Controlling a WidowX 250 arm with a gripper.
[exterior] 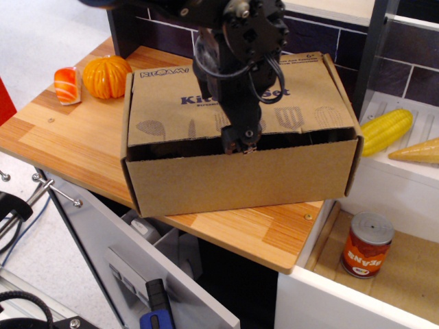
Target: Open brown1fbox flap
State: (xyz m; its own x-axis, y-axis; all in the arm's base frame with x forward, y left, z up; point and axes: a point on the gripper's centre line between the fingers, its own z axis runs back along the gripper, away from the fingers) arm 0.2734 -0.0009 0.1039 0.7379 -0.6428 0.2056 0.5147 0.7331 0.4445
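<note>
The brown1fbox (240,178) is a large brown cardboard box standing on the wooden counter (75,137). Its flap (164,103), with blue "Kit..." lettering and dark utensil silhouettes, lies nearly flat over the top, with a dark gap under its jagged front edge. My black gripper (240,145) points down at the middle of that front edge, its tips at the gap. I cannot tell whether the fingers pinch the flap's edge.
An orange (106,75) and a salmon sushi piece (66,84) sit at the counter's back left. A corn cob (385,130) and a yellow cone (420,151) lie on the white rack at right. A beans can (365,245) stands in the lower right compartment. An open drawer (158,274) is below the counter.
</note>
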